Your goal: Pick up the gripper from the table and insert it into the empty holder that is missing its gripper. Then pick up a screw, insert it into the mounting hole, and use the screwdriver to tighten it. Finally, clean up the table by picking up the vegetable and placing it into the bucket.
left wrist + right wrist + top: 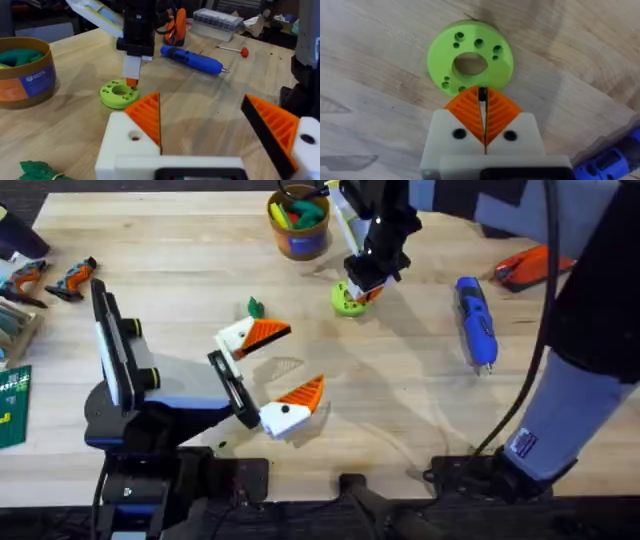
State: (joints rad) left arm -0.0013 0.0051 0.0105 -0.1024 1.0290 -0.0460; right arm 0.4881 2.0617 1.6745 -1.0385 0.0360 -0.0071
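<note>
Right gripper (pixel 482 102) is pinched tight on a small black screw (pixel 482 93), pads pressed together, tips right at the rim of the lime-green disc (pixel 470 62). You'll see it from overhead at the far middle of the table (pixel 400 400), with the bucket (pixel 298 222) behind it and the blue screwdriver (pixel 476 320) lying well off to its right. Left gripper (pixel 268 370) is spread wide, holding nothing, both orange wedges seated in the white holders. Dark-green vegetable (pixel 255 307) sits on the wood just beyond its far finger (pixel 252 335).
</note>
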